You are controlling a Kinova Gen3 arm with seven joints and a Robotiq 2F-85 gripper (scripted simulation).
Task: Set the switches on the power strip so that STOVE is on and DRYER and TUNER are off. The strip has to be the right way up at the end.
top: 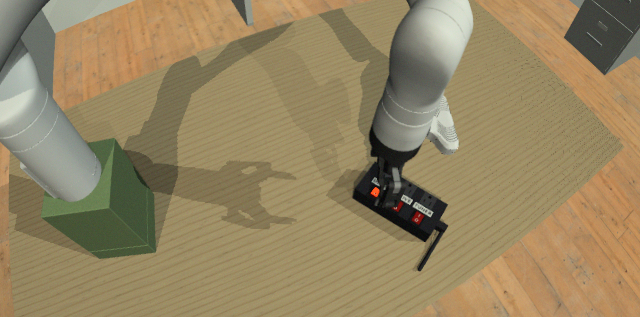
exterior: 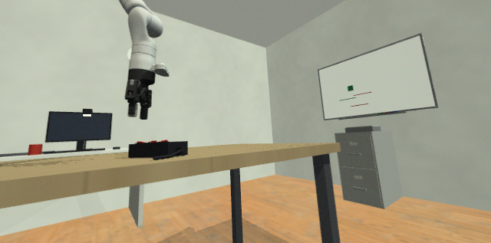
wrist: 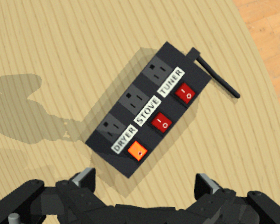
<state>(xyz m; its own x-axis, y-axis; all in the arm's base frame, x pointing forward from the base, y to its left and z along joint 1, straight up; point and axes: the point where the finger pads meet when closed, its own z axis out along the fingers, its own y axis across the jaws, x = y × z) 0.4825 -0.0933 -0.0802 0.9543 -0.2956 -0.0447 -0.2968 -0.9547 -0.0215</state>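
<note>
A black power strip (top: 434, 205) (exterior: 158, 149) (wrist: 122, 113) lies face up on the tan table (top: 300, 267) (exterior: 249, 152) (wrist: 51, 23). It carries white labels DRYER, STOVE and TUNER. The DRYER switch (top: 374, 192) (wrist: 138, 152) glows orange. The STOVE switch (wrist: 161, 123) and the TUNER switch (top: 416, 217) (wrist: 184, 94) are dark red. A short black cord (top: 430, 251) (wrist: 219, 79) sticks out at the TUNER end. My gripper (top: 389, 198) (exterior: 138, 114) (wrist: 145, 182) is open and empty. It hangs well above the strip, over its DRYER end.
The arm's green base block (top: 107, 209) stands at the table's left. A monitor (exterior: 78, 126) and a red cup (exterior: 34, 149) are at the far side. A grey filing cabinet (top: 607, 12) (exterior: 364, 166) stands off the table. The table edge lies close to the cord.
</note>
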